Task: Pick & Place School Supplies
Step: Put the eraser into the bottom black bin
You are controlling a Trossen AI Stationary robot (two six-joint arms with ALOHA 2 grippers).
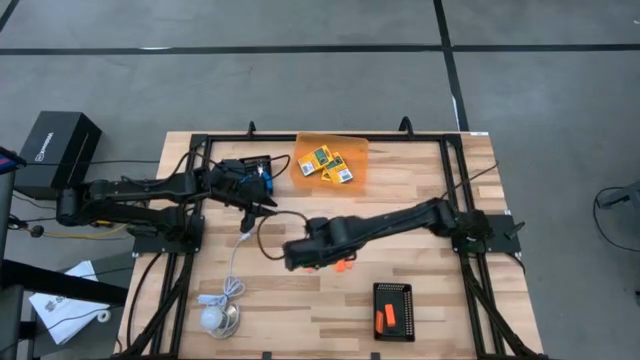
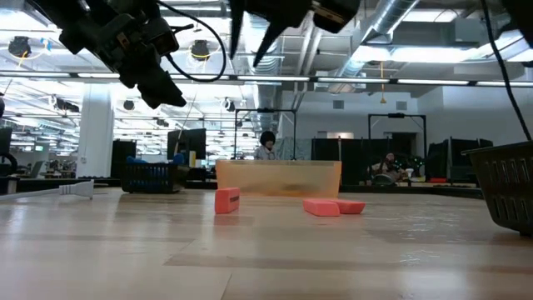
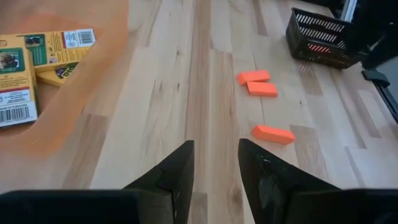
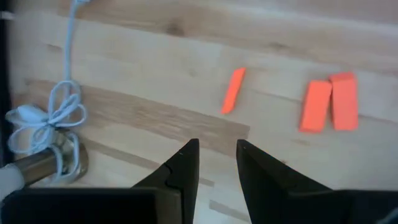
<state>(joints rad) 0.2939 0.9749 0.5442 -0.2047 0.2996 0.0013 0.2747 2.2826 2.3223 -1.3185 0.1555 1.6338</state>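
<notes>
Three short orange sticks [image 1: 343,266] lie flat on the wood mid-table; the right wrist view shows one alone [image 4: 233,90] and two side by side [image 4: 316,106]. Yellow-and-green crayon boxes [image 1: 328,163] [image 3: 15,87] lie in a translucent orange tray [image 1: 355,150] at the far side. My right gripper [image 1: 295,258] [image 4: 217,155] hovers open above the table just left of the sticks. My left gripper [image 1: 265,203] [image 3: 216,155] is open in the air left of the orange tray, facing the sticks [image 3: 273,134]. I cannot make out the scissors.
A black slotted tray [image 1: 395,292] [image 3: 320,37] near the near-right edge holds orange sticks [image 1: 383,320]. A white cable with a light bulb and a metal socket lies at the near-left. A black frame runs around the table's edges. A black box [image 1: 60,150] stands off the table's left.
</notes>
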